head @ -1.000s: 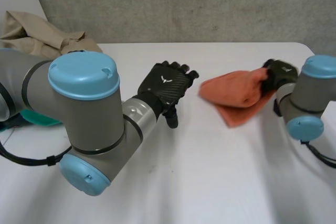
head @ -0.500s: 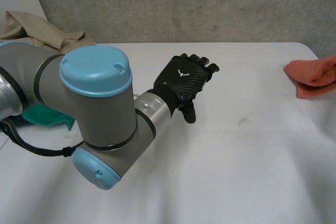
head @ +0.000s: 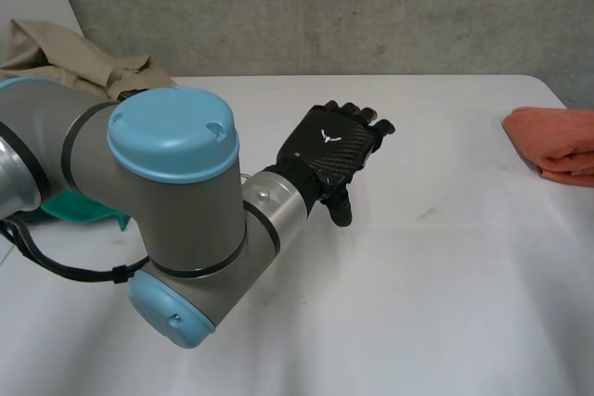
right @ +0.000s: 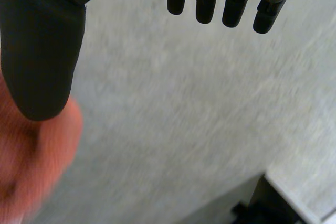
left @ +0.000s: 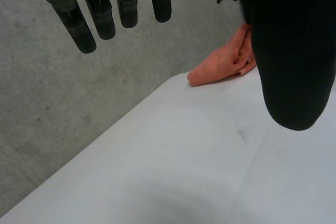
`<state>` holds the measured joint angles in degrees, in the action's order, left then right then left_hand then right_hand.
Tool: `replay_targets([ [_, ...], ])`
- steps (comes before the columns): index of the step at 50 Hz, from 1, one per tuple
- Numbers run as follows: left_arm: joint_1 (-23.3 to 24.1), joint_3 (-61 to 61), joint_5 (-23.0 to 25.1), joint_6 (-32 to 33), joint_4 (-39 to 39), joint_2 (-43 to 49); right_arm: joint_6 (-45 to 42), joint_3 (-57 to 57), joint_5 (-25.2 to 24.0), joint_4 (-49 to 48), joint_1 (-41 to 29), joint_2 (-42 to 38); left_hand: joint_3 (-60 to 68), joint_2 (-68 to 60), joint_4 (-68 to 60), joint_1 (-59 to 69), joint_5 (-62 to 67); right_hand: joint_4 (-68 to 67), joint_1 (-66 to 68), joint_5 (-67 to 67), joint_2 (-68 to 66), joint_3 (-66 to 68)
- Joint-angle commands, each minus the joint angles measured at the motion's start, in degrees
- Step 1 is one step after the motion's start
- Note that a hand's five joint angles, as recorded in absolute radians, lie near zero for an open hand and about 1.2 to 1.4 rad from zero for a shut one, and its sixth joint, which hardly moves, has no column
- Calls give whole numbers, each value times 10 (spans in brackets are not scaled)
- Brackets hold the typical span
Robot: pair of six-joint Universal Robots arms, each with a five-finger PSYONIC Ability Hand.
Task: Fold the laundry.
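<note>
The orange cloth (head: 557, 141) lies folded at the right edge of the table (head: 418, 275), near the far right corner. I cannot tell whether any of it hangs over that edge. The left hand (head: 329, 150) hovers above the middle of the table, well apart from the cloth, with its fingers straight, the thumb spread wide and nothing in its grasp. The right hand (right: 42, 40) is likewise slack, fingers straight and empty, with the orange cloth just past its thumb.

A beige garment (head: 74, 57) sits heaped at the far left corner, and a teal cloth (head: 79, 208) lies at the left edge, partly under the left arm (head: 172, 201).

This piece looks finished, and the heaps on the left are probably next. The main risk lies at the right edge: if the right hand brushes the folded cloth, the fold may fall loose or the cloth may slide off the table. On the left, the arm could drag the teal cloth as it swings towards the beige garment.
</note>
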<state>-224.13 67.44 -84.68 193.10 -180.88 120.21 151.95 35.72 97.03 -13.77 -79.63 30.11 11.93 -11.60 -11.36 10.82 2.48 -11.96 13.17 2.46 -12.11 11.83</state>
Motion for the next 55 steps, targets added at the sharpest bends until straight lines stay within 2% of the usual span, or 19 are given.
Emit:
replay_targets([
  [1,-3,0,-4,1,0,-27,5,265,-85,-223,-78,191,-10,7,5,1,-16,20,-32,-25,21,-18],
  [8,-40,2,-18,5,-11,-73,14,446,-157,-273,-135,305,-12,9,6,-1,-18,20,-32,-25,21,-18],
  [12,-118,11,-42,11,-49,-112,41,543,-226,-261,-177,379,-7,4,1,4,-13,20,-32,-25,21,-18],
  [13,-155,12,-47,15,-68,-125,47,579,-270,-247,-190,407,-7,4,1,4,-13,20,-32,-25,21,-18],
  [15,-198,10,-51,22,-84,-133,49,611,-307,-223,-198,434,-7,4,1,4,-13,20,-32,-25,21,-18],
  [16,-221,9,-51,27,-90,-133,51,635,-346,-185,-203,459,-5,2,0,6,-11,20,-32,-25,21,-18],
  [17,-268,9,-51,44,-105,-126,50,643,-358,-168,-204,467,-5,2,0,6,-11,20,-32,-25,21,-18],
  [19,-316,7,-46,67,-113,-111,48,659,-385,-121,-207,486,-7,4,1,4,-13,20,-32,-25,21,-18],
  [21,-378,-5,-40,108,-121,-74,48,671,-394,-61,-210,500,-5,2,0,6,-11,20,-32,-25,21,-18],
  [24,-422,-27,-33,161,-129,-20,42,689,-395,-12,-207,500,-5,2,0,6,-11,20,-32,-25,21,-18],
  [25,-441,-48,-25,203,-140,25,39,694,-396,-6,-206,499,-5,2,0,6,-11,20,-32,-25,21,-18],
  [33,-491,-138,9,366,-232,186,-21,732,-396,-3,-202,499,26,-30,-32,37,21,20,-32,-25,21,-18],
  [35,-497,-144,12,377,-243,197,-27,733,-396,-2,-202,499,104,-107,-109,115,98,20,-32,-25,21,-18],
  [39,-487,-143,31,362,-247,197,-29,733,-396,-2,-202,499,609,-612,-615,620,603,20,-32,-25,21,-18],
  [40,-476,-140,34,345,-250,189,-29,733,-396,-2,-202,499,680,-683,-686,691,674,20,-32,-25,21,-18],
  [42,-460,-136,32,323,-251,174,-29,733,-394,-3,-202,499,681,-684,-686,692,675,20,-32,-25,21,-18],
  [49,-387,-50,36,156,-252,32,-27,730,-378,-4,-201,507,681,-684,-686,692,675,20,-32,-25,21,-18],
  [50,-365,-24,39,112,-252,-9,-25,728,-368,-4,-200,512,681,-684,-686,692,675,20,-32,-25,21,-18],
  [55,-285,48,58,-8,-250,-96,-12,724,-331,-5,-188,536,681,-684,-686,692,675,20,-32,-25,21,-18],
])
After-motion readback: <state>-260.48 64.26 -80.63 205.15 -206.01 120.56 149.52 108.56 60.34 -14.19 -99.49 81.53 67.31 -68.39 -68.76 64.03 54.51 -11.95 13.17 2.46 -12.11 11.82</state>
